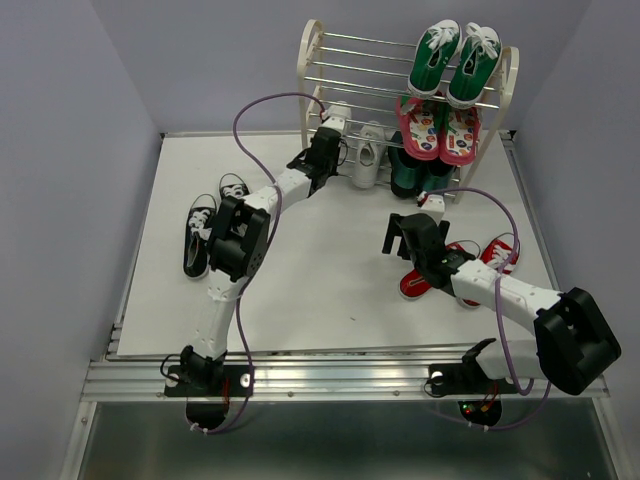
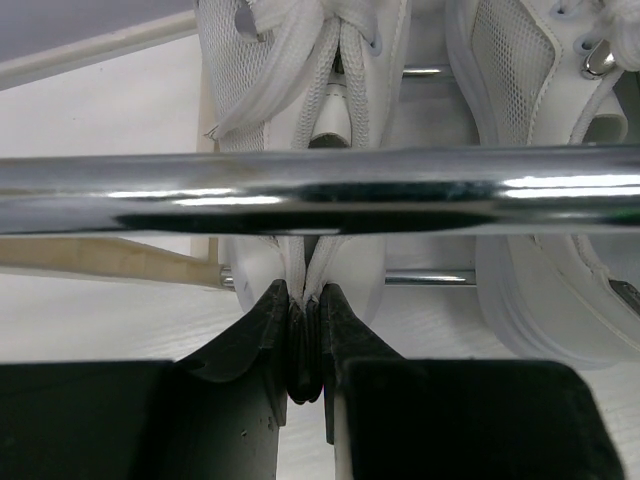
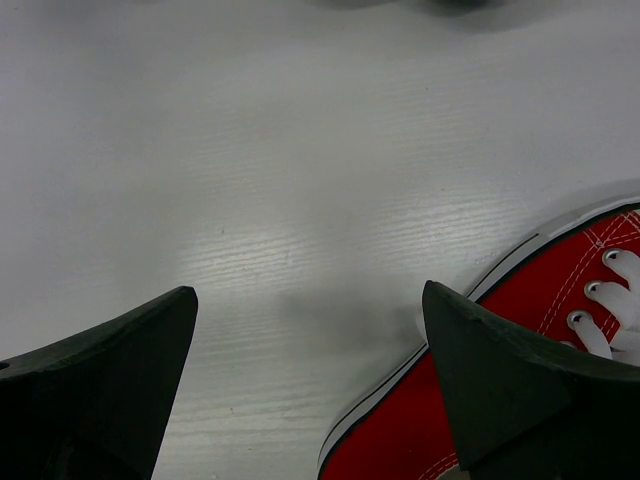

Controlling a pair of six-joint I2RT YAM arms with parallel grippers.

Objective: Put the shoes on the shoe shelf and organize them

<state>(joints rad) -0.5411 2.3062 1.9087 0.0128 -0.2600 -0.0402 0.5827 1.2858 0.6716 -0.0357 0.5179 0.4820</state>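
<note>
The left gripper (image 2: pixel 303 305) is pinched tight on the soft heel of a white shoe (image 2: pixel 250 60), squeezing the fabric into a thin fold. The shoe lies straight ahead of the fingers, toe pointing away. It passes under a chrome rod (image 2: pixel 320 190) of the shelf (image 1: pixel 310 60) that crosses just above the grip. Its mate (image 2: pixel 540 150) sits just to the right, side by side. I'd say this one is being settled on a low tier, and the rod overhead leaves little room to lift out.

The right gripper (image 3: pixel 308 300) hangs spread wide over the table (image 3: pixel 250 150) with nothing between its fingers. A red shoe (image 3: pixel 540 340) lies just beside its right finger, and the other red one (image 1: pixel 500 250) is farther out on that side. The black pair (image 1: pixel 200 235) waits well off, beside the left arm's elbow.

These shoes look light, with floppy uppers and stiffer rubber soles. A heel pinch folds the cloth, so a shoe will likely droop and swing from the grip. For the red one I'd take the heel collar, one finger inside the opening and one outside, not the laces.
</note>
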